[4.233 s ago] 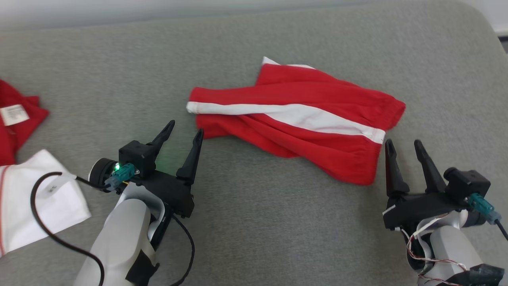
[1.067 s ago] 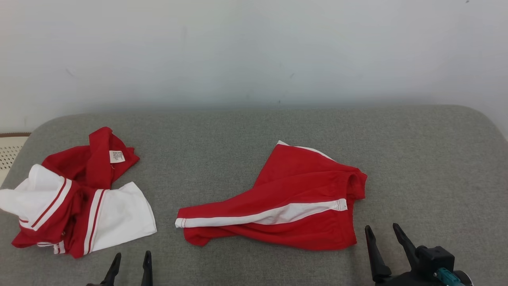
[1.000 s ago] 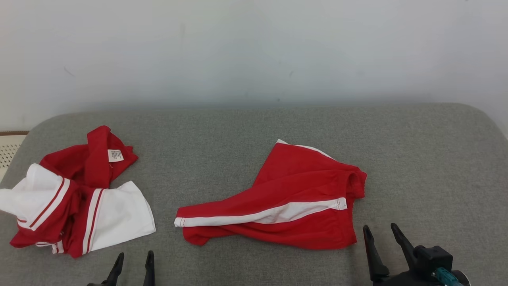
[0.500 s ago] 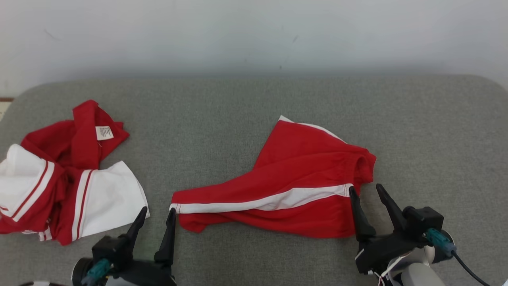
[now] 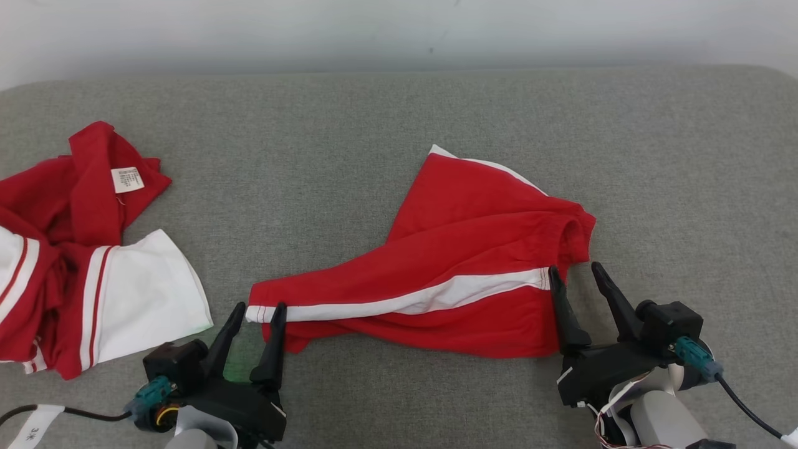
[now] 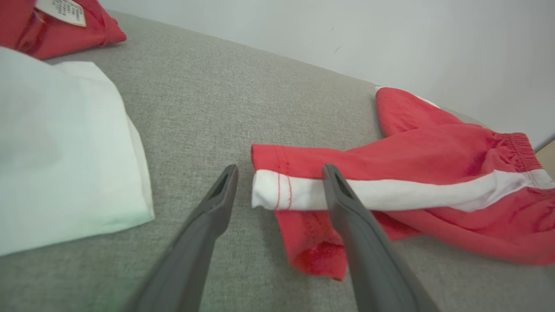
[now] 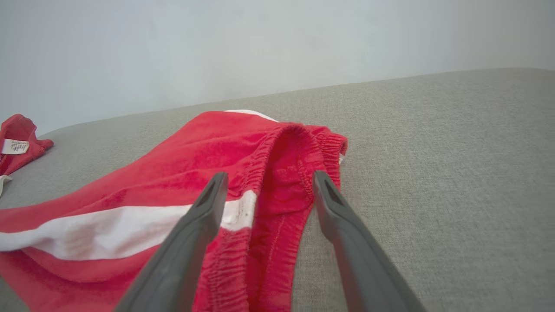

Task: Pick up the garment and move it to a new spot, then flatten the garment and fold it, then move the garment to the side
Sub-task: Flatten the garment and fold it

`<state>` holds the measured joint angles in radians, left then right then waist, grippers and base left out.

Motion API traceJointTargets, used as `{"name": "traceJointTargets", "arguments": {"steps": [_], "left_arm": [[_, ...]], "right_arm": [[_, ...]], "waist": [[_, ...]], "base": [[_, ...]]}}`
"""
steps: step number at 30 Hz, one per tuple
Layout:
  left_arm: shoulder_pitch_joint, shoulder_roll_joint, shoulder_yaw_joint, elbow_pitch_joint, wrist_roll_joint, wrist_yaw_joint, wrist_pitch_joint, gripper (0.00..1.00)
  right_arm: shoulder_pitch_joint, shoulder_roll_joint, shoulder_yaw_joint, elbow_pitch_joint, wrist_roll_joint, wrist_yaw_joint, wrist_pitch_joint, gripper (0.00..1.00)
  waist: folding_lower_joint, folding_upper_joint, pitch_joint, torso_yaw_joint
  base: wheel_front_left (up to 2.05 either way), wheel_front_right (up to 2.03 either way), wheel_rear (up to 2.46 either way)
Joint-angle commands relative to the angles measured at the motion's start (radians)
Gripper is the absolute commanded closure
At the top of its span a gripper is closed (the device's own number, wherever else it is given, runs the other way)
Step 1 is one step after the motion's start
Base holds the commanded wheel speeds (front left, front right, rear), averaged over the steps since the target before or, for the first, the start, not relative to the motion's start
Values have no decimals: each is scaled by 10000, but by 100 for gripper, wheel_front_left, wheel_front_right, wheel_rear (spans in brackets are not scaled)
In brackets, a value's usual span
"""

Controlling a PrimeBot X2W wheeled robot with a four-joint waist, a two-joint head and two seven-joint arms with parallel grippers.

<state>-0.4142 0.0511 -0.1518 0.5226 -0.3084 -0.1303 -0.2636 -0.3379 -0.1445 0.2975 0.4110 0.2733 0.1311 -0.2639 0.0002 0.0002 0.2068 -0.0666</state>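
Red shorts with white side stripe on grey fabric surface | left gripper spread wide, empty, at leg hem | right gripper spread wide, empty, at waistband

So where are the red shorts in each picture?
Head view: the red fabric shorts with a white side stripe lie in the middle, between left claw and right claw.
Left wrist view: shorts at right, leg hem between the fingers.
Right wrist view: shorts centre-left, elastic waistband between the fingers.
Shared landmark: small white care label on the other red garment.
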Motion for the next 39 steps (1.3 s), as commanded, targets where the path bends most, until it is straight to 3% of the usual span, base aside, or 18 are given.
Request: {"name": "traceJointTargets", "arguments": {"steps": [1,5,7,14,17,19,39], "left_arm": [[-17,86,-59,40,-235,10,-13,0],[69,190,-195,-181,-606,8,-13,0],[107,216,-287,-221,-700,7,-13,14],[200,303,-522,-189,-882,6,-13,29],[275,300,-521,-300,-914,6,-13,67],[337,319,-543,-307,-918,6,-13,100],[285,298,-450,-528,-635,6,-13,100]], "right_arm": [[7,-55,-15,-7,41,-7,-7,0],[40,-94,-52,-55,70,-7,-7,0],[34,-87,-52,-73,59,-7,-7,0],[61,-28,-65,-99,51,-7,-7,0],[121,-51,-44,-87,86,-7,-7,0],[154,-59,-43,-75,93,-7,-7,0],[-272,-23,499,633,1002,-7,-7,0]], "waist": [[-2,-2,53,-68],[-2,-2,61,-91],[-2,-2,63,-77],[-2,-2,9,-15],[-2,-2,-52,12],[-2,-2,-86,20],[-2,-2,-73,276]], "base": [[0,0,0],[0,0,0],[0,0,0],[0,0,0],[0,0,0],[0,0,0],[0,0,0]]}}
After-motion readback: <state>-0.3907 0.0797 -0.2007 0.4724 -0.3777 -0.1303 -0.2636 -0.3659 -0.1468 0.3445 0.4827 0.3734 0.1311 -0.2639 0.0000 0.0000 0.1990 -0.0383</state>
